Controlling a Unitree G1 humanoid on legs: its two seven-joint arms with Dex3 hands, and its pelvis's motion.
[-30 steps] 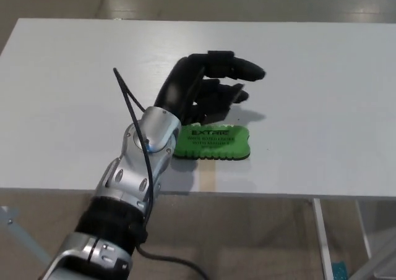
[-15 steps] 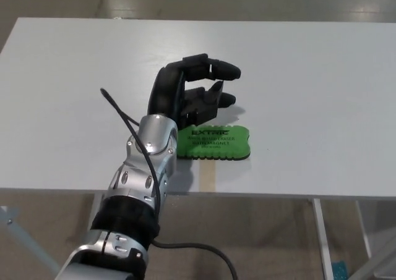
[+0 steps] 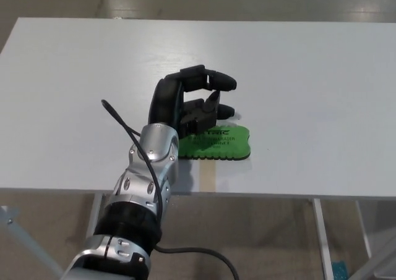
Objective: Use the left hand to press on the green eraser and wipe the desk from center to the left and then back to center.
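One hand is all I have in view, my left hand (image 3: 189, 104), curled with its fingers (image 3: 213, 80) bent over and apart, holding nothing, poised over the back left part of the green eraser (image 3: 216, 144); I cannot tell whether the lower fingertips touch it. The eraser lies flat on the white surface (image 3: 309, 76), close to the near edge, about midway along it.
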